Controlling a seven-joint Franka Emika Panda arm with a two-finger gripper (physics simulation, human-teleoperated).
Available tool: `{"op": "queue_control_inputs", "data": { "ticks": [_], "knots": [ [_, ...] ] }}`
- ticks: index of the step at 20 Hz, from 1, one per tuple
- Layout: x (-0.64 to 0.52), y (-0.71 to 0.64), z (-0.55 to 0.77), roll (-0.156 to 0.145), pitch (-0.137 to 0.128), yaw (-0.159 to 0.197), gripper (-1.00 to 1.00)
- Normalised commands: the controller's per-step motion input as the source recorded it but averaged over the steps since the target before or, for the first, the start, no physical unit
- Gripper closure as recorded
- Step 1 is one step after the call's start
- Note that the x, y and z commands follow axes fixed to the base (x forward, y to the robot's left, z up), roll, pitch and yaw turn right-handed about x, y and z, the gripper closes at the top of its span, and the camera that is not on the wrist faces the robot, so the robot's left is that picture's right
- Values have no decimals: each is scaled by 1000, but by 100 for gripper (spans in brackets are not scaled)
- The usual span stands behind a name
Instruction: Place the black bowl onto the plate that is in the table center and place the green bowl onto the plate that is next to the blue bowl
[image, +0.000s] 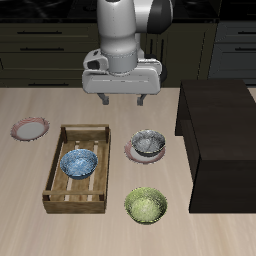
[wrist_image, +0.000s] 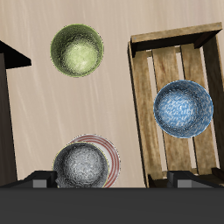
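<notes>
black bowl (image: 148, 144): sits on the centre plate (image: 131, 152)
green bowl (image: 146, 206): on the counter (image: 30, 220) near its front edge
blue bowl (image: 79, 164): inside the wooden tray (image: 66, 129)
jaws: apart, empty, raised above the black bowl

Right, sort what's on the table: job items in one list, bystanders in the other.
Job:
- black bowl, already on the centre plate
- green bowl, on the bare table
- blue bowl, in the wooden tray
- empty plate beside the tray

Bystanders:
- wooden tray
- dark cabinet
</notes>
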Motion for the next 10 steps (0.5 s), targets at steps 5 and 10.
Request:
{"op": "queue_control_inputs", "data": {
  "ticks": [5,10],
  "knots": [
    [585,-75,286,-2,-28,-10,-100],
    [511,-119,242,-27,-6,12,-100]
  ]
}}
